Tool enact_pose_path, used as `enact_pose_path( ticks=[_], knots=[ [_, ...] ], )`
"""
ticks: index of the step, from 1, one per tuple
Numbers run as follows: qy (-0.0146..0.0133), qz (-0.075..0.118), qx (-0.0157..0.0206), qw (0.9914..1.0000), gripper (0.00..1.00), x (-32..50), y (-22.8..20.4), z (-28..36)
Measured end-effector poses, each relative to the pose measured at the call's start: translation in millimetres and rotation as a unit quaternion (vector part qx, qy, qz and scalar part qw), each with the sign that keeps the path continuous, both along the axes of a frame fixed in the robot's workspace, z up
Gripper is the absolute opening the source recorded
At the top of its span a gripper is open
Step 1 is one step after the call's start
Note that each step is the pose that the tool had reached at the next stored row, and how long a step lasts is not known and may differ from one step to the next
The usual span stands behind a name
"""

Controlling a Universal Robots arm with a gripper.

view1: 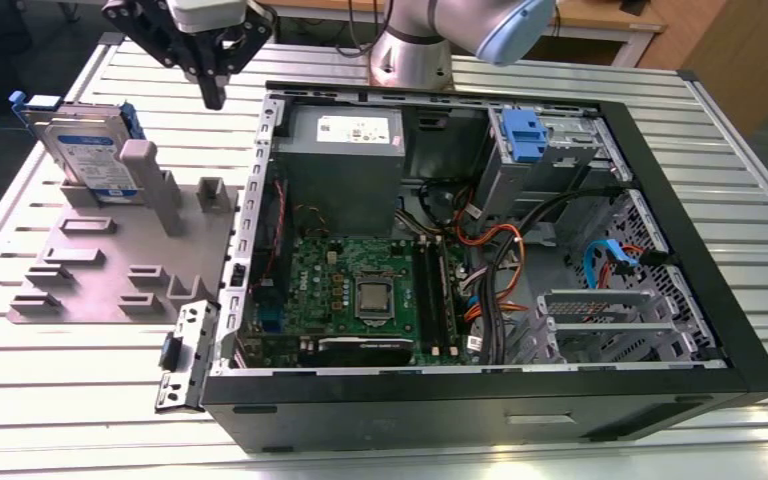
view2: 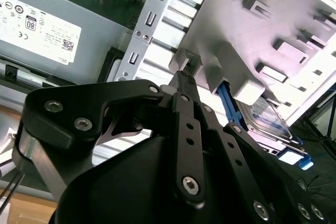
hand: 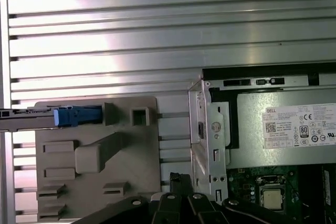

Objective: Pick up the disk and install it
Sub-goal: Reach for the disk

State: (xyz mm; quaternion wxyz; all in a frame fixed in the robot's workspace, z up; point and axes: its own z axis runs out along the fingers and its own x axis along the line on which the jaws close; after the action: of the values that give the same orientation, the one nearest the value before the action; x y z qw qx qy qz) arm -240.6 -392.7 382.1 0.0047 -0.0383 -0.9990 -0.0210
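Task barely begun, by my read. The flat silver hard disk w/ white-and-blue label and blue plastic rails (view1: 91,150) stood on edge in a slot of the grey plastic holder plate (view1: 97,275). That was at the exterior view's left, outside the black open-sided PC tower (view1: 491,398). Nothing gripped it.

The black two-finger claw (view1: 211,92) hung above the gap btwn holder and tower wall, near the disk but apart from it. Its fingers were pressed together to one tip, empty. In the second wrist view the claw tip (view2: 181,78) sat over the holder's edge w/ the disk (view2: 265,116) beyond. In the first wrist view the disk showed edge-on (hand: 76,115).

So pick-up not done and install not done; both left.

Surface: ribbed aluminium counter (view1: 64,400), silver slats, carrying holder and tower. Inside the tower were a green motherboard (view1: 357,290), a grey power-supply box (view1: 344,160), orange cables (view1: 484,240), and a metal drive cage w/ blue latch (view1: 524,135) at the far corner.

Room: wooden furniture (view1: 738,50) behind, and the arm's grey base (view1: 411,60) at the counter's far side.
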Motion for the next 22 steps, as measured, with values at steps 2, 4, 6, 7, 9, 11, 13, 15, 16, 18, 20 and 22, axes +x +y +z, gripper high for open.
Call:
enact_pose_path(
  ticks=[2, 4, 6, 7, 9, 11, 13, 15, 16, 18, 20, 22],
  knots=[
    [0.0000, 0.000, 0.0000, 1.00000, 0.11, -4.4, 0.0, 0.0],
    [0.0000, 0.000, 0.0001, 1.00000, 0.11, -8.1, 0.0, -0.1],
    [0.0000, 0.000, 0.0001, 1.00000, 0.11, -11.1, 0.1, -0.1],
    [0.0000, 0.000, 0.0001, 1.00000, 0.11, -12.2, 0.2, -0.1],
    [-0.0001, 0.000, 0.0001, 1.00000, 0.11, -14.1, 0.5, -0.2],
    [-0.0001, 0.000, 0.0001, 1.00000, 0.11, -15.4, 1.4, -0.2],
    [0.0000, 0.000, 0.0000, 1.00000, 0.11, -16.4, 2.8, -0.2],
    [0.0000, 0.000, 0.0001, 1.00000, 0.11, -17.2, 4.0, -0.4],
    [0.0000, 0.000, 0.0001, 1.00000, 0.11, -17.3, 4.2, -0.4],
    [0.0000, 0.000, 0.0001, 1.00000, 0.11, -17.4, 4.3, -0.4],
    [0.0000, 0.000, 0.0000, 1.00000, 0.11, -17.4, 4.3, -0.4],
    [0.0000, 0.000, 0.0001, 1.00000, 0.11, -17.4, 4.3, -0.4]
  ],
)
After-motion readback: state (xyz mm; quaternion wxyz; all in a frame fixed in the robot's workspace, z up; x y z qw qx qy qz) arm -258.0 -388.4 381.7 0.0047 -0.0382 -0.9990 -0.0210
